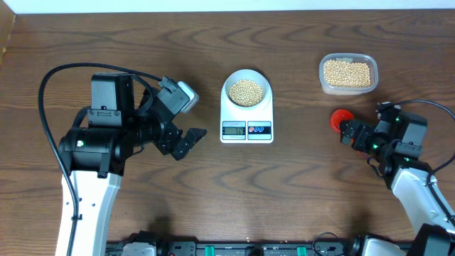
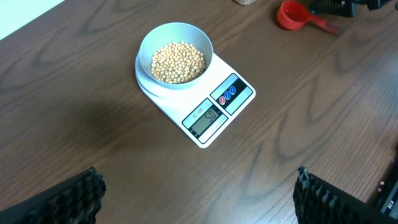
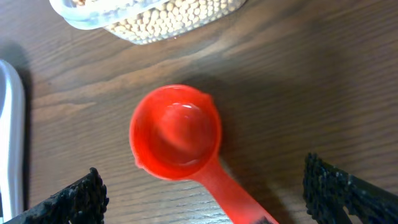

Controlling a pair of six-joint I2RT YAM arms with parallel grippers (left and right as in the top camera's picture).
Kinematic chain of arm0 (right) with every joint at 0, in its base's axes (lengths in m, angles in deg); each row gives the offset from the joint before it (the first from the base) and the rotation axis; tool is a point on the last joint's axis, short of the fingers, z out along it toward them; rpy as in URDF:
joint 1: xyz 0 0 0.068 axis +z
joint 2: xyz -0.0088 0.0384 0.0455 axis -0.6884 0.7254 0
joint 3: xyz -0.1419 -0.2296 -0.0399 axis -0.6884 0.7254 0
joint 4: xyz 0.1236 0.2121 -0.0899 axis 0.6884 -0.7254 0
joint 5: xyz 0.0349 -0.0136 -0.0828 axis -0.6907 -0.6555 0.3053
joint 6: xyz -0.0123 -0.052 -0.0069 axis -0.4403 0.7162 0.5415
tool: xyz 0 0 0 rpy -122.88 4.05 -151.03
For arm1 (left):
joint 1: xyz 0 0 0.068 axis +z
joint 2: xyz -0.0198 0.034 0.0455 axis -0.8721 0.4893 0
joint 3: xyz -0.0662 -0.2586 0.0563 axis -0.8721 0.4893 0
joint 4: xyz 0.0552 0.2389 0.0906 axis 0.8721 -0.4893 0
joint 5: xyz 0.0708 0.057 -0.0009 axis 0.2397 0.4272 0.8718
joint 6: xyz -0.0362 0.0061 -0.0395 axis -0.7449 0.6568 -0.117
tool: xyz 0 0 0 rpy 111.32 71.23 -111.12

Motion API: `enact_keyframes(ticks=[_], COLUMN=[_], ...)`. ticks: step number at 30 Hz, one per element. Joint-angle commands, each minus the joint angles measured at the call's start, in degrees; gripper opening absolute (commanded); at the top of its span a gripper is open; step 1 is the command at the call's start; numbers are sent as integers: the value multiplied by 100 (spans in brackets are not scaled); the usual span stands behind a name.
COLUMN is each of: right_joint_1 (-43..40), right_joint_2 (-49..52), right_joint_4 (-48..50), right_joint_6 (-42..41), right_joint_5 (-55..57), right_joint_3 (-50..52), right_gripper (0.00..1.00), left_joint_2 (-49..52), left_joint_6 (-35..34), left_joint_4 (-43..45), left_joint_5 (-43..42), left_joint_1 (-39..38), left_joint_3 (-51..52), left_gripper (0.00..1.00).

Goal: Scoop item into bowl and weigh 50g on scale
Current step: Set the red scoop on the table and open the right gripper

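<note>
The pale bowl (image 1: 226,91) stands on the white scale (image 1: 229,118), holding tan beans (image 1: 247,91). In the left wrist view the bowl (image 2: 174,32) of beans (image 2: 178,61) sits on the scale (image 2: 168,102), whose display reads 50. My left gripper (image 1: 190,141) hovers open, left of the scale and above bare wood, with nothing between its fingers (image 2: 198,183). An empty red scoop (image 3: 176,134) lies on the table. Its handle runs between the wide-open fingers of my right gripper (image 3: 202,177), untouched by either of them. From overhead the scoop (image 1: 340,119) lies just ahead of the right gripper (image 1: 347,134).
A clear plastic tub (image 1: 321,75) of more beans stands at the back right, just beyond the scoop, and shows at the top of the right wrist view (image 3: 74,18). The scale's edge (image 3: 9,124) shows at the left of that view.
</note>
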Motion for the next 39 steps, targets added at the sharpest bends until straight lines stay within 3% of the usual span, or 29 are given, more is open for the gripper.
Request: enact_keyframes(ticks=[1, 6, 9, 14, 20, 33, 39], right_joint_1=[328, 918, 992, 994, 994, 994, 994], right_joint_2=[-144, -225, -448, -1550, -2271, -2371, -2374], right_joint_4=[-20, 70, 160, 1145, 1882, 4874, 5383], right_joint_6=[79, 597, 595, 820, 872, 879, 1108], right_joint_5=[24, 1123, 938, 911, 1440, 1438, 1414], right_joint_3=[-181, -238, -282, -286, -286, -286, -299], right_gripper=[99, 99, 99, 99, 99, 99, 99], left_joint_2=[-31, -31, -31, -31, -31, -31, -31], left_joint_6=[-26, -26, -26, -26, -26, -26, -26], left_joint_4=[-7, -7, -7, -7, -7, -7, -7], left_joint_5=[-116, -116, -116, -116, -116, -116, -116], left_joint_1=[35, 35, 35, 35, 35, 35, 35], left_joint_3=[-164, -164, -164, -164, -164, -164, -164], left_gripper=[99, 99, 99, 99, 99, 99, 99])
